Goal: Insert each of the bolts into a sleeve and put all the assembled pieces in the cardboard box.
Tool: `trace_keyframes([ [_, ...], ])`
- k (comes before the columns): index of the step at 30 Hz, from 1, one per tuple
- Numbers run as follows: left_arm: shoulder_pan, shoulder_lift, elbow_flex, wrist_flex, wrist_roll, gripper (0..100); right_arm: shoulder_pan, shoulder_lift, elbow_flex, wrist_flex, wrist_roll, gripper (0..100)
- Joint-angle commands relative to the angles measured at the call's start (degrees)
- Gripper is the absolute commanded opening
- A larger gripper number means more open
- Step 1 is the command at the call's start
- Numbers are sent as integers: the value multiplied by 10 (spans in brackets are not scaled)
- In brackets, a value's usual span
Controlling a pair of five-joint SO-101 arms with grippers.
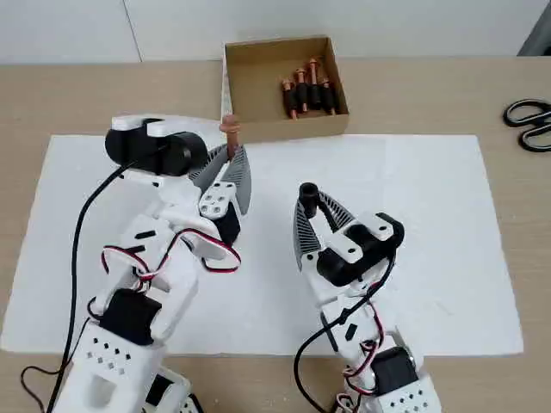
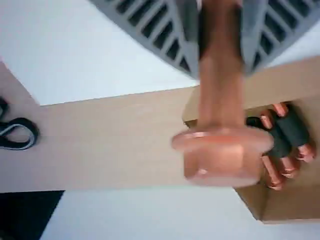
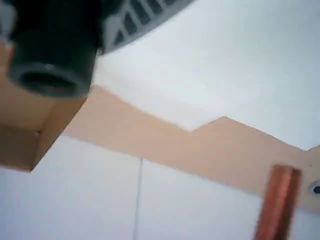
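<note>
**Both arms loaded: bolt on the left, sleeve on the right**

Left gripper (image 1: 230, 153) is clamped tight on a copper bolt (image 1: 230, 127). The shank is pinched between the jaws and the head sticks out toward the far side, right at the near wall of the cardboard box (image 1: 258, 82). Right gripper (image 1: 314, 205) is closed around a black sleeve (image 1: 308, 190), jaws only as wide as the sleeve, its open end facing far. The sleeve is over the white sheet (image 1: 413, 198), right of the bolt and apart from it. Four assembled pieces (image 1: 308, 93) lie side by side in the right half of the box. Scissors (image 1: 529, 123) lie on the bare table (image 1: 69, 95) at the far right edge.
</note>
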Motion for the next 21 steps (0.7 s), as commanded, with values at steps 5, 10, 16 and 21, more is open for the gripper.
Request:
trace_keyframes([
  [5, 20, -18, -14, -25, 9, 6, -11, -7, -31, 2, -6, 4],
  [10, 25, -15, -12, -50, 11, 6, -25, -7, -8, 2, -7, 4],
  [16, 95, -18, 29, -95, 8, 6, -43, -7, 7, 3, -7, 4],
  [21, 133, -18, 50, -138, 7, 6, -44, -7, 7, 44, -15, 4],
])
